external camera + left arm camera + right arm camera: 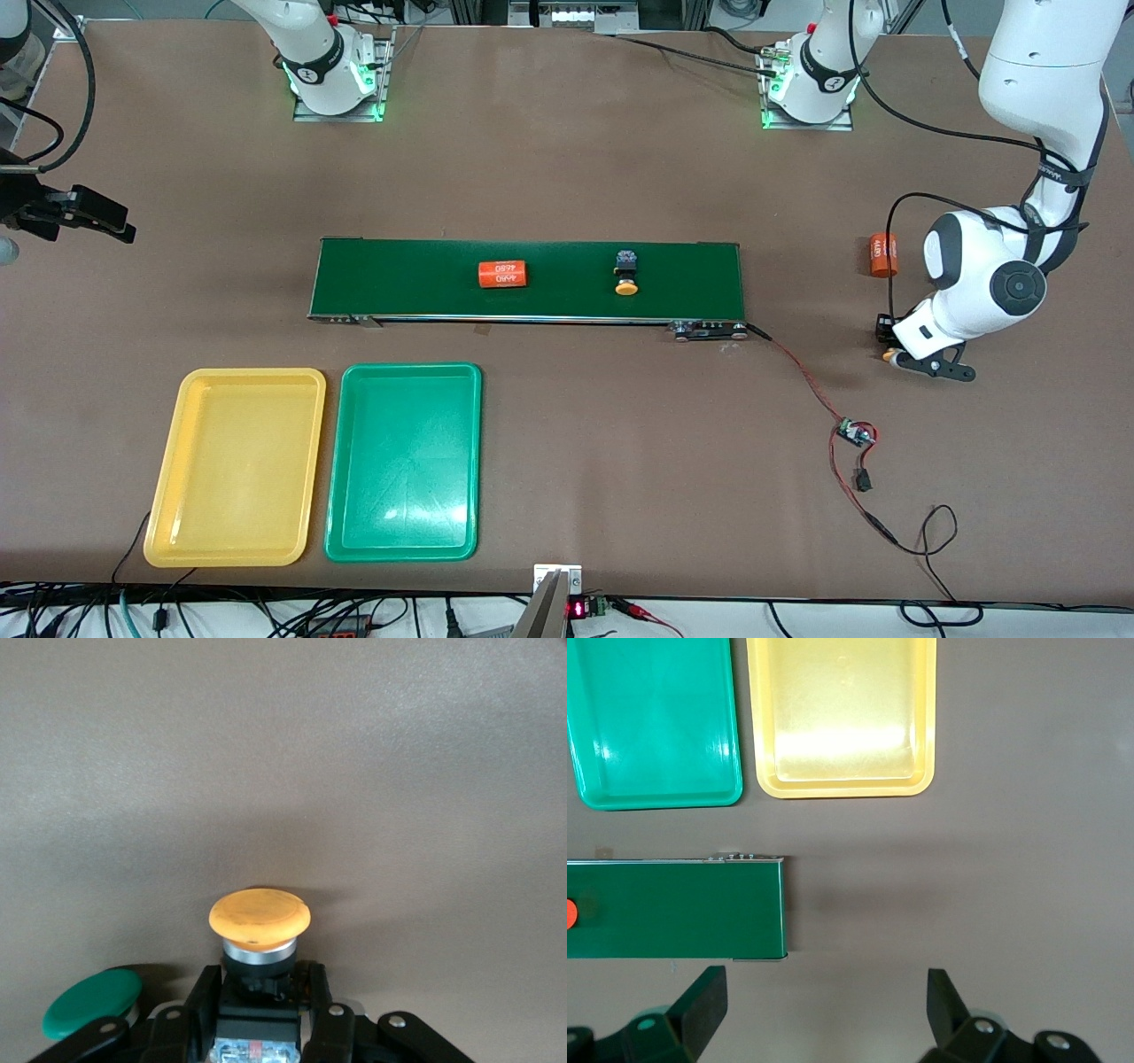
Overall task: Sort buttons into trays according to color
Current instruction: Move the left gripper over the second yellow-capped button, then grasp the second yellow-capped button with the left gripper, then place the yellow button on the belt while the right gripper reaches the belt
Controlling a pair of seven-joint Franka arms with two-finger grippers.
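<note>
Brown desk carries the long dark-green conveyor belt and, toward the right arm's end, the shallow yellow plastic tray beside its green twin, both well apart from the left pincer. That pincer sits low at the left arm's end, clamped on the black body of an orange-yellow-capped push-button, its long axis pointing straight out from the jaws; a green-capped button lies just beside it. Right pincer waits with fingers apart, over the desk off the belt's end; likely next: carry the held button to the belt.
</note>
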